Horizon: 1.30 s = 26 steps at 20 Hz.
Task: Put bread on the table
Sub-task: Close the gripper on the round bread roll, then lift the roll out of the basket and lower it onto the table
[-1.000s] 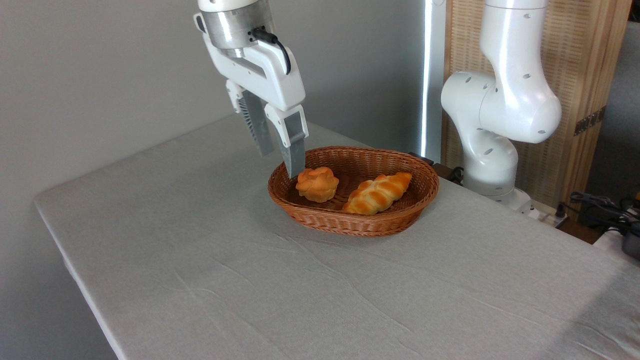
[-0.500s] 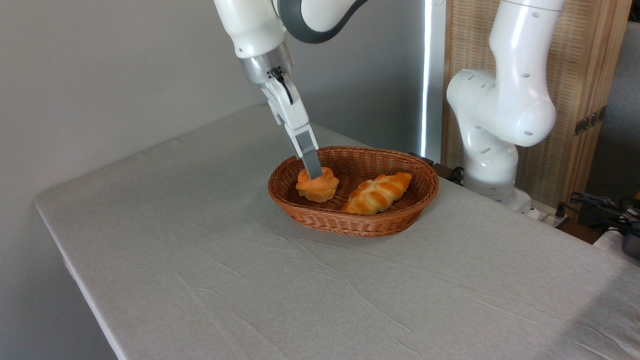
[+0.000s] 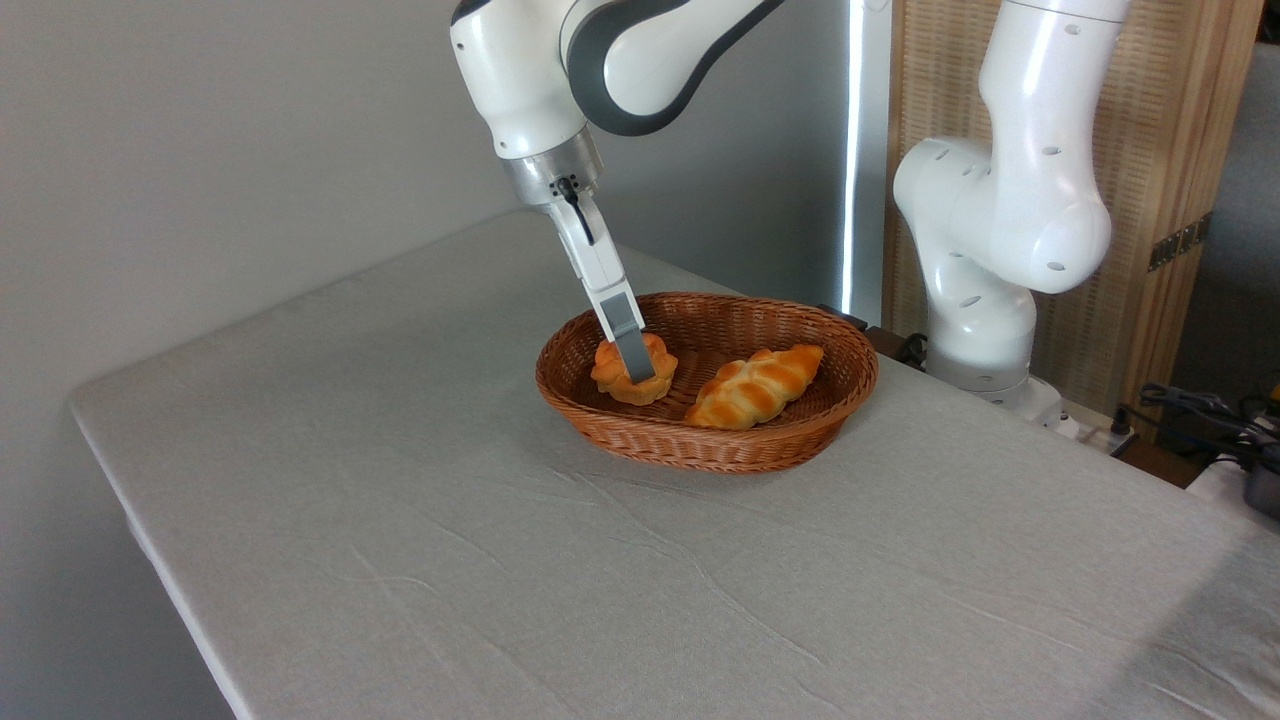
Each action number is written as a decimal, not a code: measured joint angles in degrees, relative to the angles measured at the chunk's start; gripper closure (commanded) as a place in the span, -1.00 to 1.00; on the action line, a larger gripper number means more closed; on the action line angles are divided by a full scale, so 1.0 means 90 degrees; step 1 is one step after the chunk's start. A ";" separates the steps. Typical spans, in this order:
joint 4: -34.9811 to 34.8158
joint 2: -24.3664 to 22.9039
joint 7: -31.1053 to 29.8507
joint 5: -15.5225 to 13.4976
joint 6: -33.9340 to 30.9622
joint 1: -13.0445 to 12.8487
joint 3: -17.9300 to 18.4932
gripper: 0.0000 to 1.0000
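The bread (image 3: 612, 372), a small round golden-orange bun with a lobed top, lies in the left end of the brown wicker basket (image 3: 706, 448). The basket stands on the table (image 3: 420, 540), which is covered in light grey cloth. My gripper (image 3: 637, 372) reaches down at a slant into the basket and I see it edge-on. Its near finger (image 3: 630, 340) crosses the front of the bun, with the tip low on the bun's side. The far finger is hidden behind the bun, so the gap between the jaws does not show.
A longer braided golden loaf (image 3: 755, 386) lies in the basket's right half. The arm's white base (image 3: 985, 250) rises behind the basket at the back right. Cables (image 3: 1200, 410) lie off the table's right edge.
The gripper has turned from showing both spread fingers to edge-on. It has also dropped from above the basket's left rim down onto the bun. The bun and the loaf have not moved.
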 measured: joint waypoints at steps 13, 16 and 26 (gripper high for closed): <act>-0.0029 0.0014 0.0000 0.0000 0.0094 0.0012 0.0001 0.52; 0.0071 0.0004 0.0003 0.0000 0.0028 0.0012 0.0031 0.51; 0.2274 0.0670 0.0126 0.0003 -0.0540 0.0075 0.1017 0.04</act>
